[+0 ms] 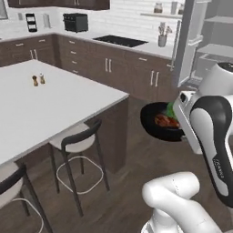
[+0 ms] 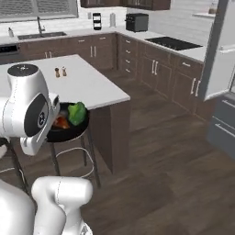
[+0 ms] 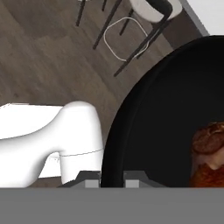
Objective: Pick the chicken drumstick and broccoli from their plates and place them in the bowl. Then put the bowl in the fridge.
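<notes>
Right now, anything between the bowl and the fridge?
Nothing visible. The claw holds the bowl by its rim, in the air over bare wood floor, with the drumstick and broccoli inside. The fridge stands open ahead. The island and stools sit off to the left.

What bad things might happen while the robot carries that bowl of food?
1. The tool pinches just the rim of the black bowl, held over the floor, so it might slip or tip.
2. The broccoli sits high and could roll out.
3. The bowl could bump the open fridge door.
</notes>
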Motion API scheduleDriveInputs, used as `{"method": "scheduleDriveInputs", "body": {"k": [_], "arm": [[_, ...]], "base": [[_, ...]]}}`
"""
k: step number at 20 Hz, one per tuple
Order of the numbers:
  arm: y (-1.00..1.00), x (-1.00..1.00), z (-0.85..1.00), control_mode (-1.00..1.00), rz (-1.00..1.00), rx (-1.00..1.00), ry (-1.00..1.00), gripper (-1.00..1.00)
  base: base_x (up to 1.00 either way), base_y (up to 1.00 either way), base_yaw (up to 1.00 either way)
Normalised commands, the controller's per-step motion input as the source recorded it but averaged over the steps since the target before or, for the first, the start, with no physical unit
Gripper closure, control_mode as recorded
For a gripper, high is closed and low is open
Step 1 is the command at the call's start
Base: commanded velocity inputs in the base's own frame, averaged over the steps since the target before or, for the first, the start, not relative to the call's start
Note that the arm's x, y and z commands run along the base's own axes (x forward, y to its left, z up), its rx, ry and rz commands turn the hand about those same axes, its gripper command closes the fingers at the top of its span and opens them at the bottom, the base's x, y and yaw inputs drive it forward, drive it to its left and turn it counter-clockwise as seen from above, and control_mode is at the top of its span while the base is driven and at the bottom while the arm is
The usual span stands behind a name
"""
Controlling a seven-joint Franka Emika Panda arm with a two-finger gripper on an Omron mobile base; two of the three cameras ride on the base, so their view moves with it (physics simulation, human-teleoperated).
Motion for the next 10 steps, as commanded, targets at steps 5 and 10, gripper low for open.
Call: {"method": "scheduleDriveInputs", "body": {"k": [5,10], "arm": [[0.00,0.00,0.00,1.00,0.00,0.00,0.00,1.00],[0.00,0.00,0.00,1.00,0.00,0.00,0.00,1.00]], "base": [[0.24,-0.19,-0.69],[0.49,-0.02,-0.71]]}}
